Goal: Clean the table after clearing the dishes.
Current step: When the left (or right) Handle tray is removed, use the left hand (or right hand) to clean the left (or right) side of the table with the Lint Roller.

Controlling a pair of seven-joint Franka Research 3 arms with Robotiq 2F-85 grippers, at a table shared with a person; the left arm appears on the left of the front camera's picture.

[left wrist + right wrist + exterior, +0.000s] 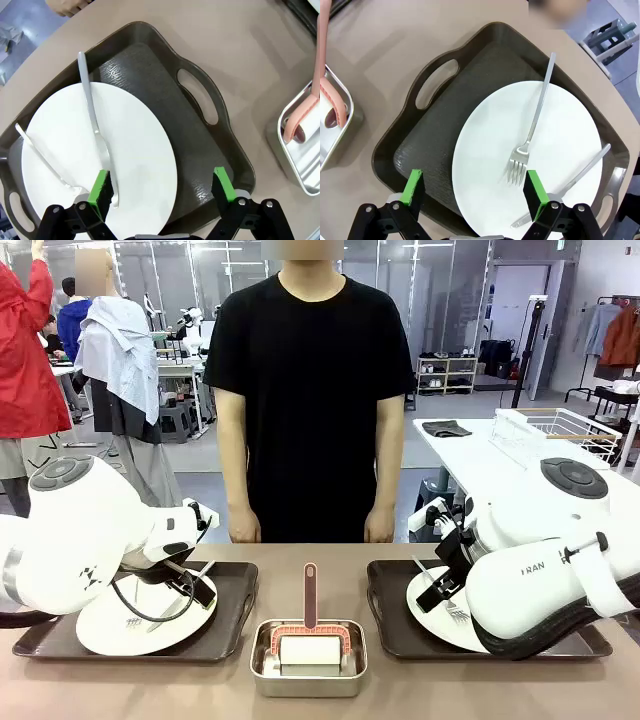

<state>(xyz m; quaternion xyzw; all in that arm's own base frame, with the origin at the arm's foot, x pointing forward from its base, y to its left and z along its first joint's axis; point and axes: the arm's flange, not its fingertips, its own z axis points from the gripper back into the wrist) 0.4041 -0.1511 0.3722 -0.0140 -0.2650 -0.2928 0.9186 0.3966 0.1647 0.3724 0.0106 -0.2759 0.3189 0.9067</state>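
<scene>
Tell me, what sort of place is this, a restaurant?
Most likely a robotics lab or test hall, not a restaurant: two white robot arms hang over round white dinner plates on dark brown handled trays, while cluttered workbenches and a clothes rack stand behind the person.

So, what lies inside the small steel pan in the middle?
A roller lies in the steel pan: white roll, pink frame and handle. The pan's floor beneath it is hidden.

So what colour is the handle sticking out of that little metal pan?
Dusty pink; the handle shows best in the front view.
</scene>
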